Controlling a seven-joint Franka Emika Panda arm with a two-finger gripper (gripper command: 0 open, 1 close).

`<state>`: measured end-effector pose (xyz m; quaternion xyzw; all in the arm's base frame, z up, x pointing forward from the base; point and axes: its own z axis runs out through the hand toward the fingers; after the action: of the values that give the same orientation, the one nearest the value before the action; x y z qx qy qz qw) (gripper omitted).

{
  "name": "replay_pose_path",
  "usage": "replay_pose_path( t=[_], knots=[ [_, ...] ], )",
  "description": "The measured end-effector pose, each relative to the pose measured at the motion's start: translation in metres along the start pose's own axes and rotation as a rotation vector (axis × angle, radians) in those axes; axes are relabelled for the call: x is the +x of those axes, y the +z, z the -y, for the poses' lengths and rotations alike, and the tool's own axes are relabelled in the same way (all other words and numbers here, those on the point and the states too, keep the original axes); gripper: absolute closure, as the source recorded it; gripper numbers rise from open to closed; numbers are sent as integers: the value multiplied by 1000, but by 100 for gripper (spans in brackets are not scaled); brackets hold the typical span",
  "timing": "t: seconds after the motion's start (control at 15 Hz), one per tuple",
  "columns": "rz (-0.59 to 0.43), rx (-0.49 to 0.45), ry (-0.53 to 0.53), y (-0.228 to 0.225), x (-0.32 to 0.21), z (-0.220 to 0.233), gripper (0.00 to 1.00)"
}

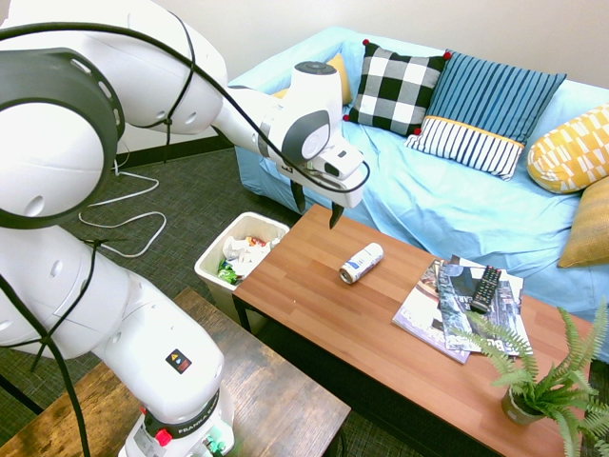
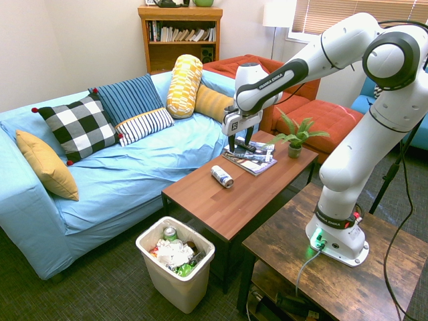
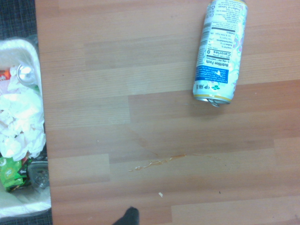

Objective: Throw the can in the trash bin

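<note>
Gripper (image 1: 317,205) spread, empty, above table (image 1: 328,303); can (image 1: 362,263) lying on its side there; grasp, carry, drop into bin (image 2: 175,275) all left.

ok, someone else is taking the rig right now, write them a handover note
Gripper: open, empty, raised over the coffee table.
Can: on its side on the coffee table, at the end toward the bin.
Trash bin: on the floor beside that end of the table, already holding other trash.
Done: nothing on the can yet.
Left: grasp the can, lift it, carry it over the bin, drop it in.
</note>
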<state>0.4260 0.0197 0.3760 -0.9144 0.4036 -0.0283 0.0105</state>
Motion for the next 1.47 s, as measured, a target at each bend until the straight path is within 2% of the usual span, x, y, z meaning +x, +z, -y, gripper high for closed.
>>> replay_pose_path(
  t=[0.27,0.53,0.73,1.27,1.47],
  knots=[
    [-24,5,30,11,3,20,0],
    [-95,-43,156,73,26,66,0],
    [-138,-91,269,116,59,80,0],
    [-92,-173,395,233,117,98,0],
    [-67,-181,408,269,135,105,0]
  ],
)
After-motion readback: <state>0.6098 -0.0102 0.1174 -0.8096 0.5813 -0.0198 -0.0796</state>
